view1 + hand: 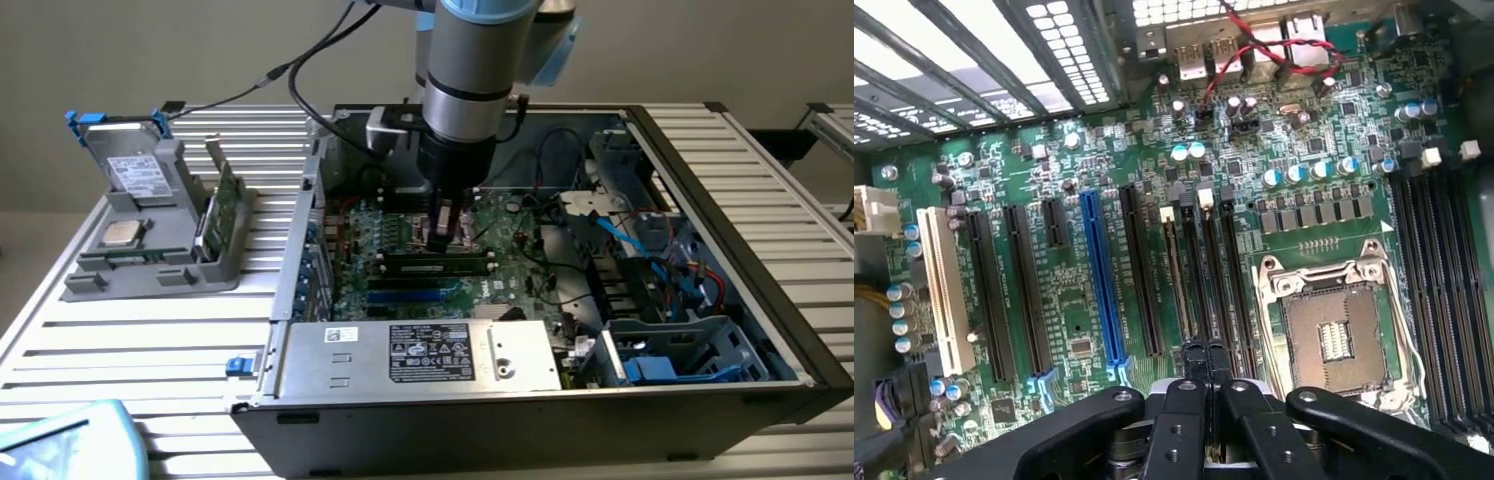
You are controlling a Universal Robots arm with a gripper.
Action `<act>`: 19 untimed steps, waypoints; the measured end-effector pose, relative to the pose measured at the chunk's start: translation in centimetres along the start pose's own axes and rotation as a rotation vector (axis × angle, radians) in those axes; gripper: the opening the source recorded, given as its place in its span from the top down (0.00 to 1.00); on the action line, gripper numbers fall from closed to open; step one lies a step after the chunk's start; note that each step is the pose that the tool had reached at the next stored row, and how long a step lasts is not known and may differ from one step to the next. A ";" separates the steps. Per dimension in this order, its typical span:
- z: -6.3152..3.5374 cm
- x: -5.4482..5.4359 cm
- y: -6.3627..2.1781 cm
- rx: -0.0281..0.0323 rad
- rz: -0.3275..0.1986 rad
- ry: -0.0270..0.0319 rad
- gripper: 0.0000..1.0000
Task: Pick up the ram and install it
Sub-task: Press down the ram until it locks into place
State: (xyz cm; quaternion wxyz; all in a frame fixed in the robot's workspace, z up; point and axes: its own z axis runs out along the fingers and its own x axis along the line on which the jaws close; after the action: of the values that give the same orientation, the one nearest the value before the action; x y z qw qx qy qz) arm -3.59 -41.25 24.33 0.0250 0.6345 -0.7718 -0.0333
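Observation:
The ram (434,266), a long dark stick with a pale label, lies along a memory slot on the motherboard (514,235) inside the open computer case (721,250). My gripper (447,240) points straight down over the middle of the stick, its tips right at the stick's top edge. In the wrist view the gripper (1204,352) is shut, the two black fingertips (1194,362) pressed together with no gap. They hover over the row of dark memory slots (1204,270), beside the empty processor socket (1332,335).
A grey holder (147,255) on the slatted table at the exterior view's left carries a broader green card (220,205) and a square silver processor chip (123,233). The power supply (420,352), cables (641,235) and case walls stand clear of the gripper.

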 end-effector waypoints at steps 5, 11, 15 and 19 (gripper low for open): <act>0.01 0.0 0.00 0.0044 0.044 0.0073 0.89; -0.01 0.0 0.00 0.0082 0.092 0.0177 0.89; 0.00 0.0 0.00 0.0106 0.135 0.0210 0.89; 0.00 0.0 0.00 0.0129 0.178 0.0242 0.89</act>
State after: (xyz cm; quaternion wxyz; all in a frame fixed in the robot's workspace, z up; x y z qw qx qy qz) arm -3.59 -41.26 24.33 0.0331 0.5640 -0.8249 -0.0183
